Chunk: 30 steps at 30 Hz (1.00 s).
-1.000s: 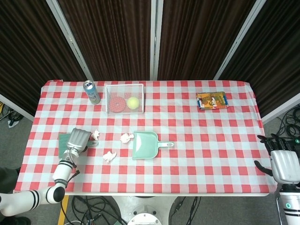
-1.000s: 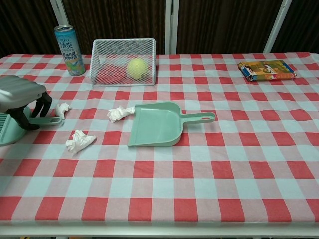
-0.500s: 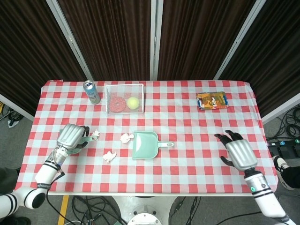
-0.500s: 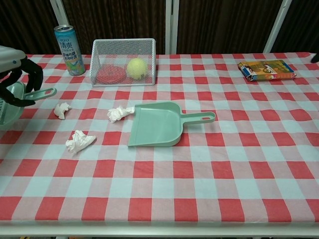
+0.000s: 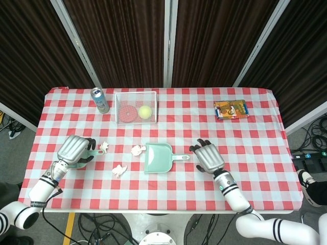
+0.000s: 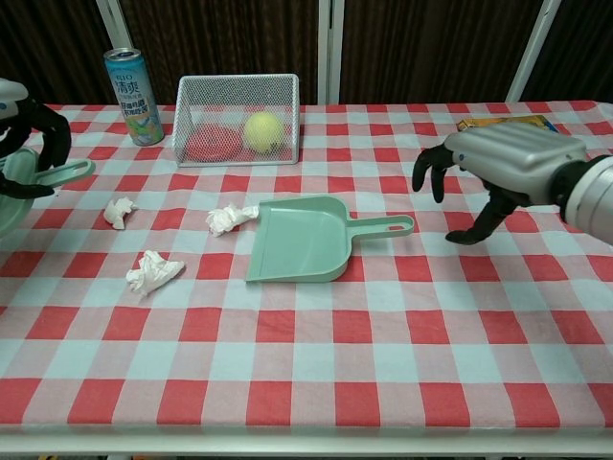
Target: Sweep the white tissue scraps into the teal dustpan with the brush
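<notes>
- dustpan looks like smooth matt teal plastic
- tissue scraps are crumpled soft white paper
- basket is thin white wire mesh
- can is shiny metal
- tablecloth is matt checked cloth
- right hand has a smooth silvery shell, black fingers

This looks like a robotics lab or test room rather than a home. A table with a red-and-white checked cloth stands against dark curtains hung between pale metal posts, forming a screened bay well beyond the right hand. Loose cables lie on the grey floor under the table's near edge, below the left hand, and more run to a power strip off to the right hand's outer side (the sort of clutter a rig leaves).
</notes>
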Available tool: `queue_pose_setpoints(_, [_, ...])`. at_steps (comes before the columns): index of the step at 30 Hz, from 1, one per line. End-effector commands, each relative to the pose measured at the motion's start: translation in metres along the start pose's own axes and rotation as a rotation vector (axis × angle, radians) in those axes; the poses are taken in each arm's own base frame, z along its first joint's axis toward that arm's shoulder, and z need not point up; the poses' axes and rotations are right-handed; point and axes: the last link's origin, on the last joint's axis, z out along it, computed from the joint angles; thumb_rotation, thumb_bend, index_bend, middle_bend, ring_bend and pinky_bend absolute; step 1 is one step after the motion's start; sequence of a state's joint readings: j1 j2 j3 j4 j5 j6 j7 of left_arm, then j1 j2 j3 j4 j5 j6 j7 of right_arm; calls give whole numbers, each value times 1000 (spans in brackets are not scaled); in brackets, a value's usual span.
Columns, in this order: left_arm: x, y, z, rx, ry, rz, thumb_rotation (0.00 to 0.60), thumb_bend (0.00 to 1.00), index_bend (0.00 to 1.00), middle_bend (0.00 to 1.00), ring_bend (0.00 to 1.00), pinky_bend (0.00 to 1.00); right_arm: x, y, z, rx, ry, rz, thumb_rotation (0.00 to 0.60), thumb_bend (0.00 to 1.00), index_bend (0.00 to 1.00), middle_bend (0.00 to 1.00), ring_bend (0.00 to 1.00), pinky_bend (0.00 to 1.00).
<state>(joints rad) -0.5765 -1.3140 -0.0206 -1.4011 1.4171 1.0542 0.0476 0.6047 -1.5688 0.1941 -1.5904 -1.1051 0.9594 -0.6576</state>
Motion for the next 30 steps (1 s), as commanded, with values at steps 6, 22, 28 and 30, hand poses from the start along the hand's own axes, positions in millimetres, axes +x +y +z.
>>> queue_pose_setpoints(6, [-4, -2, 0, -1, -9, 7, 600, 414, 574, 582, 741, 877, -11, -30, 34, 6, -10, -18, 600, 160, 355, 429, 168, 253])
queue_pose_setpoints(22, [-9, -1, 1, -4, -29, 20, 600, 415, 569, 579, 737, 877, -21, -46, 50, 12, -36, -24, 600, 223, 408, 455, 193, 254])
queue_pose_setpoints(28, [-11, -2, 3, -2, -31, 21, 600, 415, 569, 579, 737, 876, -23, -51, 54, 19, -38, -16, 600, 286, 490, 477, 235, 270])
queue_pose_setpoints(30, [-12, -3, 4, 1, -34, 8, 600, 414, 569, 579, 736, 877, -22, -53, 56, 19, -30, -22, 600, 320, 534, 500, 261, 286])
